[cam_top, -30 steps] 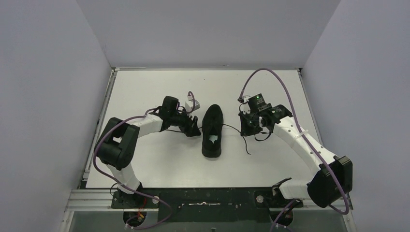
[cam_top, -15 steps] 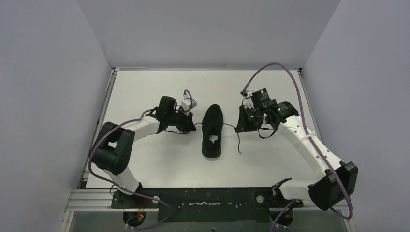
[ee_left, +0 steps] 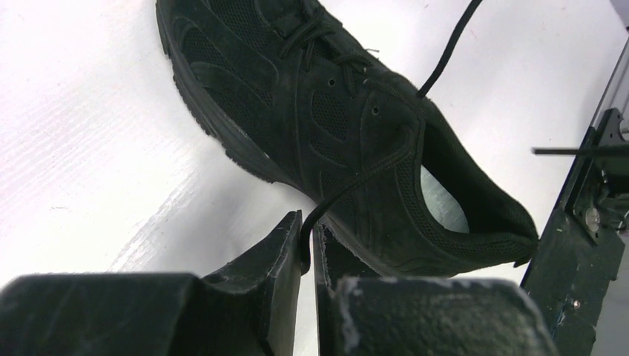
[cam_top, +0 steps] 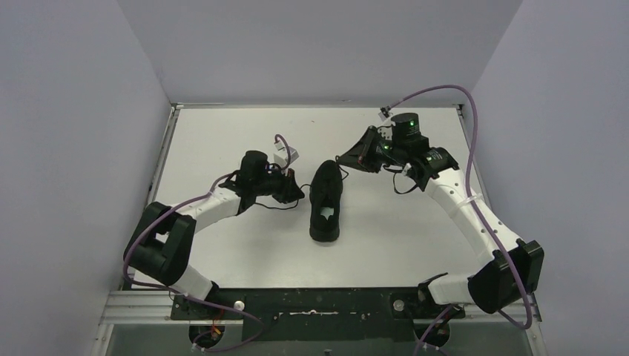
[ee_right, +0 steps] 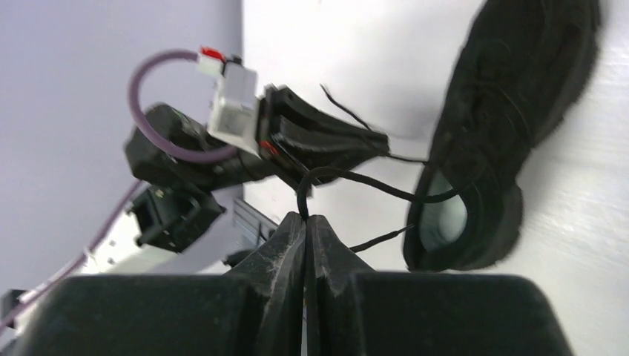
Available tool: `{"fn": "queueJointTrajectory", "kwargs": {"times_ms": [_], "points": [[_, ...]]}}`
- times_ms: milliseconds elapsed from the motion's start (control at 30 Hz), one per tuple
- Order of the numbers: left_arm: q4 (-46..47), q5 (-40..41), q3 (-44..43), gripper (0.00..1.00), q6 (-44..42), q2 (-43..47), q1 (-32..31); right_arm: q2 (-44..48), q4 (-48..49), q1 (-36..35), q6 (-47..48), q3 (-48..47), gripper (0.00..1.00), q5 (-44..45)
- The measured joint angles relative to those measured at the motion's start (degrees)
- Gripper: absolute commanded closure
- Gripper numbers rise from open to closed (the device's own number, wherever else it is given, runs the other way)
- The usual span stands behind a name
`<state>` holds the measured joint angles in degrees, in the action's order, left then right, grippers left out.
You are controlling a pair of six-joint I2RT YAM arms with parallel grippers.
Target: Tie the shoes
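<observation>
Left tool [ee_left: 306,233] tight on lace [ee_left: 348,189], beside shoe [cam_top: 325,200] edge.

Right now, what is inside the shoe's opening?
Inside the shoe, a pale patch of insole shows at the heel end. Toward the toe, the interior is covered by the shoe's top and laces, so nothing there can be seen.

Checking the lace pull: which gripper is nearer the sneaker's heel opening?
Left. The left gripper is beside the sneaker, pinching a lace just off its side near the opening. The right gripper, pinching the other lace, is off the toe end.
</observation>
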<state>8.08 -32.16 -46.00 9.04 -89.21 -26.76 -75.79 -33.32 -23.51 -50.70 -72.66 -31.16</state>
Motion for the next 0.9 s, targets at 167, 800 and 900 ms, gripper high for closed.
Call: {"fn": "queueJointTrajectory", "kwargs": {"times_ms": [167, 800, 900], "points": [[0.3, 0.4, 0.0, 0.93, 1.9, 1.4, -0.4, -3.6, 11.8, 0.3, -7.3, 0.0, 1.00, -0.4], [9.2, -11.9, -7.1, 0.91, 4.0, -1.2, -2.1, -5.4, 5.7, 2.5, 8.6, -5.8, 1.00, -20.7], [11.3, -14.8, -8.2, 0.91, 4.3, -3.2, -2.3, -5.4, 7.4, 2.9, 8.0, -5.8, 1.00, -21.7]]}}
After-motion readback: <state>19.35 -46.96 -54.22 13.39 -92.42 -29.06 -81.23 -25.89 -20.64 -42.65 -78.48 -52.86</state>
